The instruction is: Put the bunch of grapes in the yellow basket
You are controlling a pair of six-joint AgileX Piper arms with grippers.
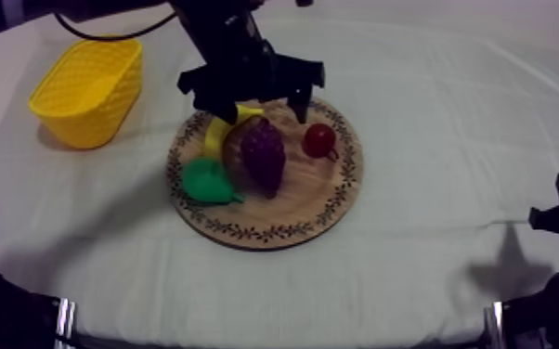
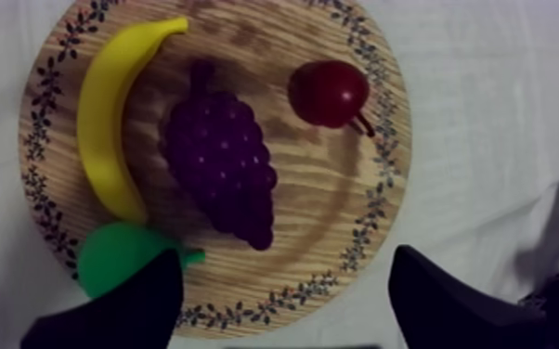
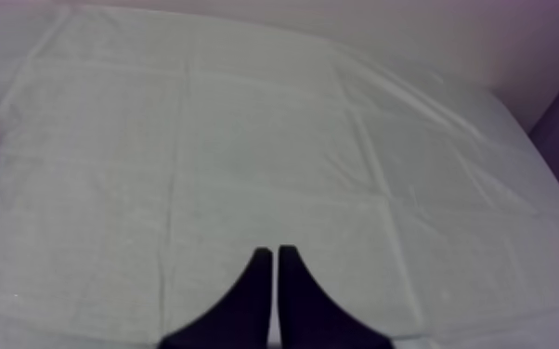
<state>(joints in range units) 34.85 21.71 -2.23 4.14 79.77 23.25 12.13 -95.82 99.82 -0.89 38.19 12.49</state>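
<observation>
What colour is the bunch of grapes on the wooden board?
The bunch of grapes is dark purple, clearest in the left wrist view.

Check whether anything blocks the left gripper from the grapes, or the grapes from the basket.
Nothing visible does. The left gripper hangs open above the bunch of grapes; the banana lies beside it, not over it. Only bare cloth separates the wooden board from the yellow basket.

On board [image 1: 313, 202]: grapes [image 1: 263, 153] at centre, banana [image 1: 215, 132] at 10 o'clock, pear [image 1: 207, 181] at 9, small red fruit [image 1: 319, 140] at 2; basket [image 1: 97, 102] beyond, at 10.
</observation>
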